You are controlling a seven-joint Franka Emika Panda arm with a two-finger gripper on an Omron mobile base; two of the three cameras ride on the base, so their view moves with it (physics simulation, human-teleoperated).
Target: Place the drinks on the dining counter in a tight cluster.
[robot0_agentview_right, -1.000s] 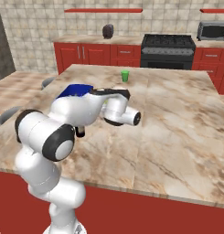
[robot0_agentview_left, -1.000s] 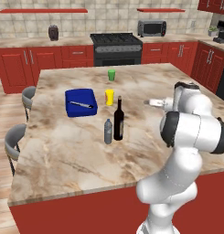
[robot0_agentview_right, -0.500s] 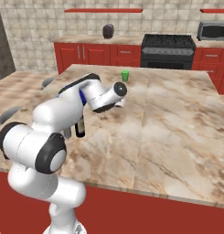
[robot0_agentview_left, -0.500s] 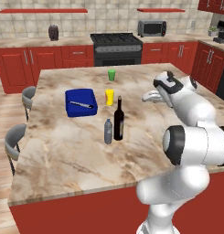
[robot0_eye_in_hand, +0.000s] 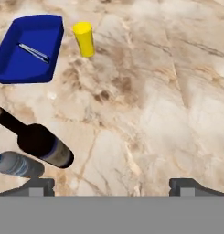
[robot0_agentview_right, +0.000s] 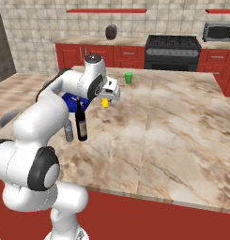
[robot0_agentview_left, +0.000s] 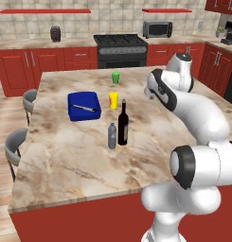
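Pincer [robot0_eye_in_hand: 111, 185] agape (empty), arm raised

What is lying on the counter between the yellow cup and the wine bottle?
Nothing. In the hand view, the stretch from the yellow cup to the wine bottle is bare marble counter; the blue tray sits off to one side.

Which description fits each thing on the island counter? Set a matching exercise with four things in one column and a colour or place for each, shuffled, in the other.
Things:
1. wine bottle
2. small plastic bottle
3. tray
4. green cup

Descriptions:
A. blue, with a slim utensil lying in it
B. nearest the stove end of the counter
C. tall and dark, standing upright
D. grey, right beside the tall dark bottle

Pairs: 1-C, 2-D, 3-A, 4-B
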